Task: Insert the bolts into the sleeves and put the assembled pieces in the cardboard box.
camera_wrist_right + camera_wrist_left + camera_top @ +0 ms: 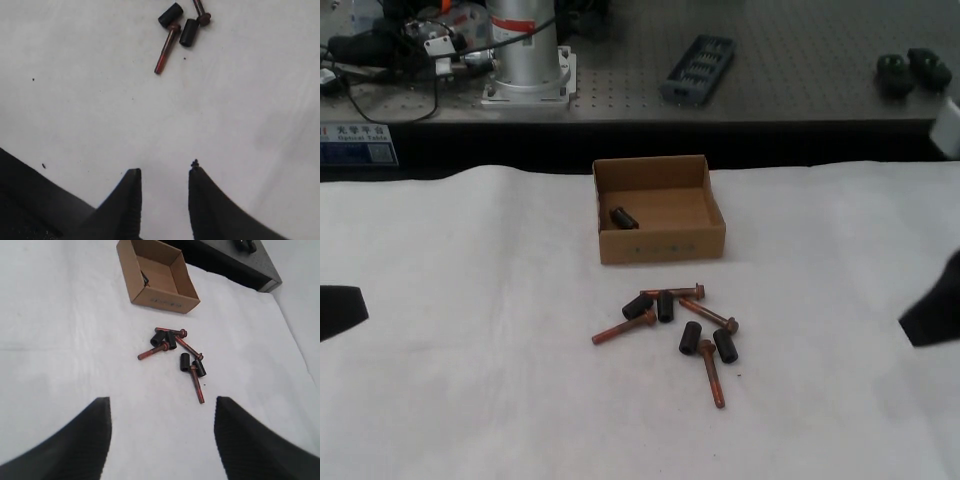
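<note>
Bolts (623,328) and black sleeves (690,337) lie loose in a small cluster on the white-covered bench (450,400), just in front of the cardboard box (660,245) and apart from it. Four bolts show in the high view, each lying flat.

- The nearest bolt (712,375) has its long axis almost straight toward the camera. Its head is at the far end, between two sleeves.
- The leftmost bolt (620,330) runs on a slant, its head up against the sleeve (638,306) at the cluster's left.
- The farthest bolt (675,293) lies crosswise, parallel to the box's front wall, with its head to the right.
- A fourth bolt (712,316) slants from the middle of the cluster toward the right, with its head at the right end.

Four sleeves sit among them, lying on their sides at mixed angles. One more dark sleeve (624,217) lies inside the box, near its left wall.

The left tool (162,440) hangs over bare bench short of the cluster, its fingers (90,440) spread wide and holding nothing. The right tool (165,197) is also released, with a narrower gap between its fingers (127,200). It is over bare bench, with the nearest bolt well ahead of it.
</note>
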Tool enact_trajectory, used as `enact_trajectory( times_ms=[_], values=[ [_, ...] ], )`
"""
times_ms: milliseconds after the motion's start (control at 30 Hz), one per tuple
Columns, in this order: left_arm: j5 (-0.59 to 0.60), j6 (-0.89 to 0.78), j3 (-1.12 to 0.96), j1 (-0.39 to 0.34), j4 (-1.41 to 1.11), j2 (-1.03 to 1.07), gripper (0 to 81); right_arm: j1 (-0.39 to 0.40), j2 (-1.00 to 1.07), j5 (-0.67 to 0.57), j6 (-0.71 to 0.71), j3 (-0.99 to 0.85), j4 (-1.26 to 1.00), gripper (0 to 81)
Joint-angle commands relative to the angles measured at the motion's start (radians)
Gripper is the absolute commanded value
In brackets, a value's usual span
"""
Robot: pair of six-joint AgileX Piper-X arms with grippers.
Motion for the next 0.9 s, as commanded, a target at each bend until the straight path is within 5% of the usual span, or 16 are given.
enact_trajectory(
  times_ms=[0,333,533,867],
  values=[
    [0.004,0.005,-0.003,0.002,0.008,-0.005,44.0,0.000,-0.026,-0.022,0.007,0.023,-0.007,24.1],
    [0.004,0.005,-0.003,0.002,0.008,-0.005,44.0,0.000,-0.035,-0.026,0.013,0.062,-0.089,24.1],
    [0.004,0.005,-0.003,0.002,0.008,-0.005,44.0,0.000,0.020,-0.026,0.244,0.059,-0.318,24.1],
    [0.004,0.005,-0.003,0.002,0.006,-0.005,44.0,0.077,0.415,0.048,0.288,-0.101,-0.349,24.1]
  ],
)
